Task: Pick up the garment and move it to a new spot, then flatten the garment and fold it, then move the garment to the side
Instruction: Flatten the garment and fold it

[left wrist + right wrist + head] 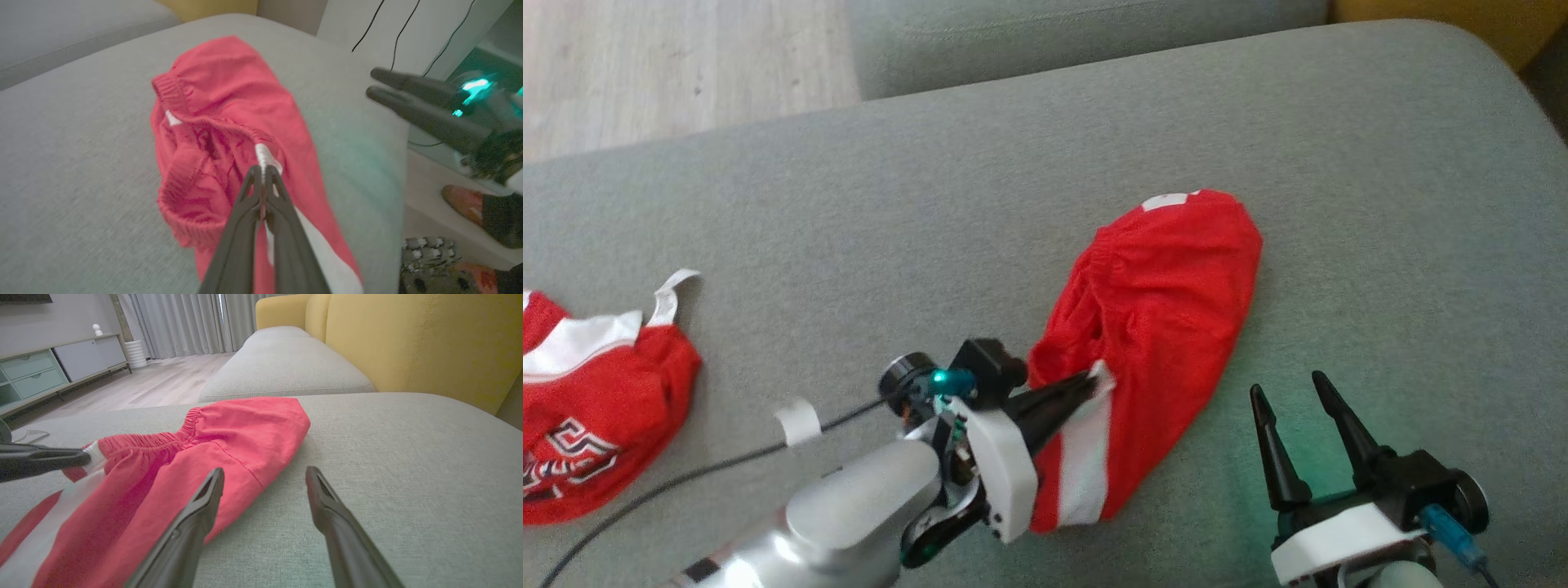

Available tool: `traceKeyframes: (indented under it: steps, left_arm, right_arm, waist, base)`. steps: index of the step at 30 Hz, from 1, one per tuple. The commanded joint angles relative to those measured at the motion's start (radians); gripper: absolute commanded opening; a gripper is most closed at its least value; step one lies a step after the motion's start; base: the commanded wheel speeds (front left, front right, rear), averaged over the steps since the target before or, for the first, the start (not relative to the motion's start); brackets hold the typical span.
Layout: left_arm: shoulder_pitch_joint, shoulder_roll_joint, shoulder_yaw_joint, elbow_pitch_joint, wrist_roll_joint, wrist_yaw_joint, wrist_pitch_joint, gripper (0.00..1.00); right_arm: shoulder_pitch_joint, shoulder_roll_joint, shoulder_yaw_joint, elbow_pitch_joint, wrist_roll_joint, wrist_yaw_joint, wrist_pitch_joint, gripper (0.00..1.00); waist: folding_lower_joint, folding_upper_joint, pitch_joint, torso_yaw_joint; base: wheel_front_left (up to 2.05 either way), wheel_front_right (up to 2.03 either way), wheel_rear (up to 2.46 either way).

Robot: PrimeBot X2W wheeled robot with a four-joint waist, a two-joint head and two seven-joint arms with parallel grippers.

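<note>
Red shorts (pixel 1160 310) lie crumpled on the grey sofa cushion (pixel 931 204), their near edge partly hidden behind the left end effector (pixel 1088 382), which pinches their white-striped waistband. The right end effector (pixel 1289 385) hangs spread beside them. Another red garment (pixel 596 408) is cut off at the left.

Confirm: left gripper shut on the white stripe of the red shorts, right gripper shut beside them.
Wrong on one count: the right gripper is open, fingers spread, as the right wrist view shows. The left gripper is shut on the white stripe of the red shorts.
</note>
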Motion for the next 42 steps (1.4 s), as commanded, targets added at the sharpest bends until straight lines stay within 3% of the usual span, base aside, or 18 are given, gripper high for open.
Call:
traceKeyframes:
  steps: [1, 5, 10, 15, 19, 23, 26, 29, 32, 38, 42]
  left_arm:
    - [-0.079, 0.039, 0.035, -0.073, -0.057, -0.006, 0.008, 0.00]
    - [-0.169, 0.067, 0.077, -0.197, -0.206, -0.006, 0.026, 0.00]
    - [-0.275, 0.054, 0.157, -0.220, -0.297, -0.006, 0.017, 0.00]
    - [-0.433, -0.011, 0.265, -0.127, -0.320, -0.005, -0.040, 0.00]
    - [-0.553, -0.080, 0.345, -0.010, -0.306, 0.024, -0.121, 0.00]
    - [-0.598, -0.126, 0.359, 0.089, -0.304, 0.036, -0.137, 0.00]
    - [-0.539, -0.130, 0.330, 0.115, -0.316, 0.029, -0.123, 0.00]
    - [-0.405, -0.100, 0.289, 0.098, -0.338, 0.022, -0.112, 0.00]
    - [-0.221, -0.030, 0.255, 0.044, -0.358, 0.035, -0.131, 0.00]
    - [0.129, 0.135, 0.217, -0.128, -0.352, 0.098, -0.250, 0.00]
    - [0.261, 0.200, 0.223, -0.200, -0.297, 0.160, -0.290, 0.00]
  right_arm:
    - [-0.022, -0.006, 0.028, -0.025, 0.009, -0.001, -0.006, 1.00]
    - [-0.019, -0.006, 0.037, -0.025, 0.026, -0.001, -0.006, 1.00]
    - [-0.011, -0.006, 0.051, -0.018, 0.039, -0.001, -0.006, 1.00]
    - [-0.001, -0.006, 0.071, -0.009, 0.047, -0.001, -0.006, 1.00]
    - [0.006, -0.006, 0.073, -0.008, 0.049, -0.001, -0.006, 1.00]
    - [0.016, -0.006, 0.065, -0.012, 0.049, -0.001, -0.006, 1.00]
    - [0.028, -0.006, 0.056, -0.017, 0.053, -0.001, -0.006, 1.00]
    - [0.041, -0.006, 0.052, -0.021, 0.058, -0.001, -0.006, 1.00]
    - [0.050, -0.006, 0.045, -0.028, 0.062, -0.001, -0.006, 1.00]
    - [0.051, -0.005, 0.004, -0.047, 0.062, -0.001, -0.006, 1.00]
    - [0.034, -0.005, -0.040, -0.048, 0.046, -0.001, -0.006, 1.00]
  waist:
    - [0.0000, 0.0000, -0.018, -0.024]
    - [0.0000, 0.0000, -0.040, -0.064]
    - [0.0000, 0.0000, -0.065, -0.109]
    - [0.0000, 0.0000, -0.092, -0.160]
    - [0.0000, 0.0000, -0.105, -0.180]
    - [0.0000, 0.0000, -0.114, -0.178]
    - [0.0000, 0.0000, -0.117, -0.166]
    - [0.0000, 0.0000, -0.114, -0.148]
    - [0.0000, 0.0000, -0.106, -0.130]
    - [0.0000, 0.0000, -0.074, -0.050]
    - [0.0000, 0.0000, -0.048, 0.029]
  base:
    - [0.00, 0.00, 0.00]
    - [0.00, 0.00, 0.00]
    - [0.00, 0.00, 0.00]
    - [0.00, 0.00, 0.00]
    - [0.00, 0.00, 0.00]
    - [0.00, 0.00, 0.00]
    - [0.00, 0.00, 0.00]
    - [0.00, 0.00, 0.00]
    - [0.00, 0.00, 0.00]
    - [0.00, 0.00, 0.00]
    - [0.00, 0.00, 0.00]
